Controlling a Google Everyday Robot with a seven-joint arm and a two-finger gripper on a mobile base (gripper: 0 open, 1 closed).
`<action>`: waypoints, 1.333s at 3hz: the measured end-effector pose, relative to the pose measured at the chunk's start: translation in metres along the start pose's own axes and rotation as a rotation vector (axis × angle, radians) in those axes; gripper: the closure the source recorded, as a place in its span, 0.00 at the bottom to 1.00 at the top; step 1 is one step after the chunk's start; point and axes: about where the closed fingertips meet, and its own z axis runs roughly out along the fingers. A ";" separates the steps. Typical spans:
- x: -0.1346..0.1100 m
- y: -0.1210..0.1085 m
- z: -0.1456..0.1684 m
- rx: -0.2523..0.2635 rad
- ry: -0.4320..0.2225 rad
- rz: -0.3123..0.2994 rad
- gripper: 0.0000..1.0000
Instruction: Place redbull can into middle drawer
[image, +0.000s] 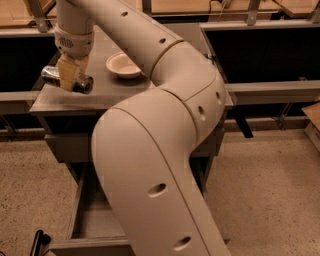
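Gripper (69, 81) sits at approx. 10 o'clock over the counter (60, 100) edge, clamped on the redbull can (50, 75), long axis 9-to-3, horizontal. The middle drawer (95, 222) is open well below, at 6 o'clock from the can, so I judge the move goes down.

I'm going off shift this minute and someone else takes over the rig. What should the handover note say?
Hand: shut on the slim silver-and-blue metal redbull can, at the front left of the grey table top.
Can: held on its side across the hand. It is clear of the table.
Wide grey-brown middle drawer: pulled open below the table. The floor that shows is bare, and the arm hides the rest.
Pale round bowl: on the table, right of the hand.
Done: can grasped.
Left: carry it down into the drawer and release.
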 end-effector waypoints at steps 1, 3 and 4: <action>0.037 0.011 -0.049 0.007 -0.087 -0.119 1.00; 0.041 0.014 -0.042 0.042 -0.071 -0.135 1.00; 0.045 0.029 -0.072 0.214 -0.095 -0.222 1.00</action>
